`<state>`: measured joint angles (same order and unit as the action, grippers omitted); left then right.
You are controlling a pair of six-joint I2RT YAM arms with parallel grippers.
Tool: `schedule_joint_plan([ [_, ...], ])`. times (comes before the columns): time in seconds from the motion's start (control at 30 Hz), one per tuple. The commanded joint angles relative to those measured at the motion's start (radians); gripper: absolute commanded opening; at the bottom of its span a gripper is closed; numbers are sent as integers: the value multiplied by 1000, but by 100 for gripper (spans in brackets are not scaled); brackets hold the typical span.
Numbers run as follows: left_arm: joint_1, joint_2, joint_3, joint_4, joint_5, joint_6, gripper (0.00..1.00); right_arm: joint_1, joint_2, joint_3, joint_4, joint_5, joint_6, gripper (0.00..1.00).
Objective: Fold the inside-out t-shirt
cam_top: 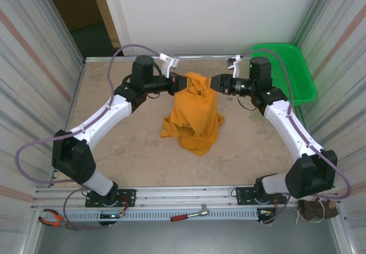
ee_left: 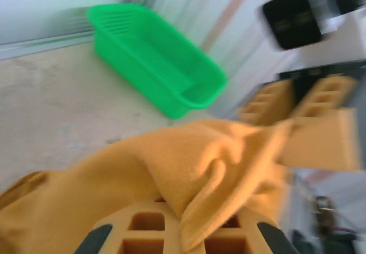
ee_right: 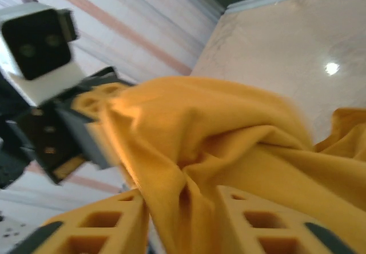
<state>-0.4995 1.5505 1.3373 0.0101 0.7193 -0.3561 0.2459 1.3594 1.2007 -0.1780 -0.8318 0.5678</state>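
Note:
The inside-out t-shirt (cam_top: 194, 119) is orange-yellow and hangs in a bunch over the table's middle, its lower part resting on the tabletop. My left gripper (cam_top: 184, 83) comes in from the left and is shut on a fold of the shirt's upper edge (ee_left: 171, 168), with cloth pinched between its fingers (ee_left: 131, 231). Facing it from the right, my right gripper (cam_top: 213, 84) is several centimetres away from it. Its fingers (ee_right: 257, 219) stand apart, and a twisted bunch of the shirt (ee_right: 229, 128) lies loosely in the gap.
A green plastic basket (cam_top: 286, 71) stands at the back right corner, also in the left wrist view (ee_left: 154, 54). Corrugated walls close in both sides. Pliers (cam_top: 51, 217) and a ratchet wrench (cam_top: 191, 214) lie on the front rail.

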Motion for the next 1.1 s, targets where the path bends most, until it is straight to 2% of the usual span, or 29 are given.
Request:
schedule_joint_plan([
  [0.0, 18, -1, 2, 179, 378, -173, 0, -1, 87, 18, 30, 88, -3, 37],
  [0.13, 19, 1, -52, 383, 467, -329, 0, 10, 178, 55, 21, 155, 3, 38],
  [0.2, 21, 13, -65, 450, 481, -387, 0, 10, 150, 41, 19, 175, 6, 39],
  [0.3, 22, 28, -73, 489, 475, -427, 0, 8, 35, 5, -41, 244, -12, 44],
  [0.47, 32, 64, -63, 497, 437, -475, 0, 22, -208, -79, -130, 382, -21, 63],
  [0.6, 44, 69, -66, 444, 402, -467, 0, 103, -321, -101, -151, 441, -62, 72],
  [0.77, 45, 72, -64, 431, 401, -468, 0, 215, -241, -39, -160, 505, -135, 75],
  [0.87, 45, 71, -65, 429, 402, -468, 0, 233, -164, 0, -141, 511, -161, 75],
  [0.93, 45, 69, -68, 436, 405, -473, 0, 230, -124, 13, -123, 519, -173, 71],
  [0.97, 45, 69, -70, 446, 411, -480, 0, 225, -104, 20, -119, 517, -177, 65],
  [1.0, 45, 69, -73, 455, 415, -486, 0, 216, -89, 25, -115, 503, -177, 54],
  [1.03, 47, 68, -75, 462, 416, -494, 0, 203, -74, 28, -108, 478, -175, 35],
  [1.07, 48, 68, -79, 475, 411, -506, 0, 189, -63, 31, -106, 441, -170, 9],
])
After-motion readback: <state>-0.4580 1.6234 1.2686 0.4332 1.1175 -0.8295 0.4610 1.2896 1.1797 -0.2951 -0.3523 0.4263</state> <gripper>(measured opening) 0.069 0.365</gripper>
